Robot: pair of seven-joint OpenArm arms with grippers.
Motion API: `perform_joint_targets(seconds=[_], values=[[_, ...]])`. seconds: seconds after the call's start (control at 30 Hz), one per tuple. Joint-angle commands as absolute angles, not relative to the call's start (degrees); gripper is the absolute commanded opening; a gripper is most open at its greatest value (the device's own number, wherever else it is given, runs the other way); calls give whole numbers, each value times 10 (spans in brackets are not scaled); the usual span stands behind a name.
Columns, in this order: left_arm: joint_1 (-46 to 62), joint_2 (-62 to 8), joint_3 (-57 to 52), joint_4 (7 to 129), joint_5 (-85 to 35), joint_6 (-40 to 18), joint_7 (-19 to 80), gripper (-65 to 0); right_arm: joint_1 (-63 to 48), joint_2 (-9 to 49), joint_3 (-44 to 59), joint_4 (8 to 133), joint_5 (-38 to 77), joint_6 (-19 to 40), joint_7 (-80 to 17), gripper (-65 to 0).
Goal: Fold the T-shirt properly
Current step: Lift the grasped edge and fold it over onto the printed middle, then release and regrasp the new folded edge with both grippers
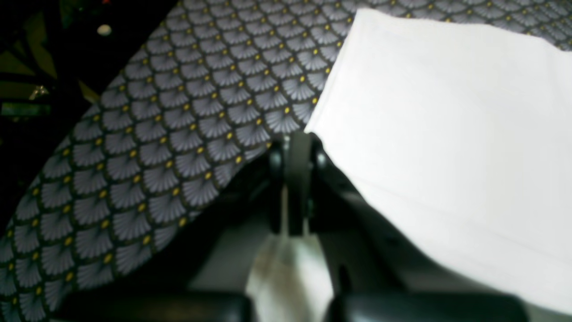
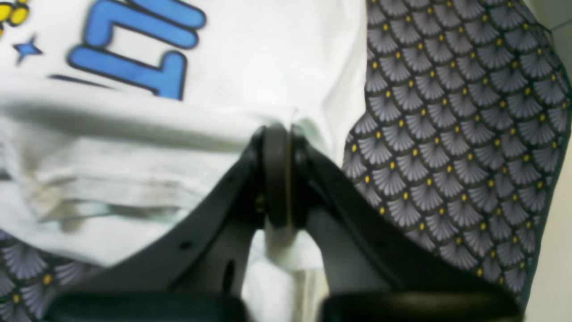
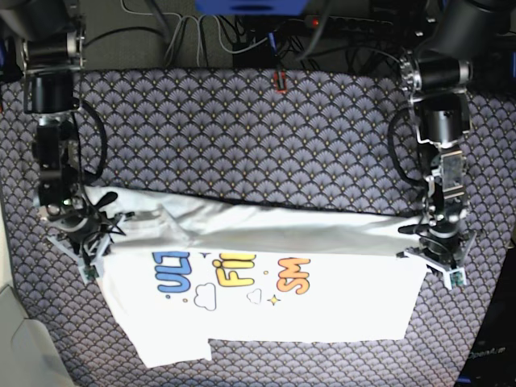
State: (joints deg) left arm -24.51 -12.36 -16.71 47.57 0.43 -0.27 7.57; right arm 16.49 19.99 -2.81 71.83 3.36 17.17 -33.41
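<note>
The white T-shirt (image 3: 266,282) lies print side up on the patterned tablecloth (image 3: 242,129), its far edge lifted into a long fold. My right gripper (image 3: 101,228), on the base view's left, is shut on the shirt's left end. In the right wrist view the gripper (image 2: 281,134) pinches white cloth below the blue print (image 2: 134,44). My left gripper (image 3: 415,234), on the base view's right, is shut on the shirt's right end. In the left wrist view the gripper (image 1: 292,147) holds the corner of the plain white cloth (image 1: 447,134).
The grey fan-patterned cloth (image 1: 178,134) covers the whole table. Cables and dark equipment (image 3: 242,32) run along the far edge, with a small red object (image 3: 278,81) at the back middle. The table's edge (image 2: 549,179) drops off just right of the right gripper.
</note>
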Motion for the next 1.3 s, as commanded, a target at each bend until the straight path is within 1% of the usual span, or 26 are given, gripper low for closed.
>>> perform_joint_targets(seconds=[0.0,0.2,0.47,0.73,0.97,1.27], values=[[-266,-129,-167,484,5,-2,58,-645,179,206,-24,720,25,171,-316,-650],[-273,-129,-167,483,5,-2,58,-645,182,198,-24,685,17,171,-287,-650],[-277,-126,-167,482,5,-2,58,-645,208,178,-25,678,16,171,-290,-650],[-277,-128,-167,482,5,-3,58,-645,249,174,-27,623,16,171,-289,-650],[-278,-129,-167,482,5,-3,58,-645,254,173,-102,624,16,171,-289,-650],[-278,-129,-167,482,5,-3,58,-643,261,172,-105,620,15,171,-290,-650]])
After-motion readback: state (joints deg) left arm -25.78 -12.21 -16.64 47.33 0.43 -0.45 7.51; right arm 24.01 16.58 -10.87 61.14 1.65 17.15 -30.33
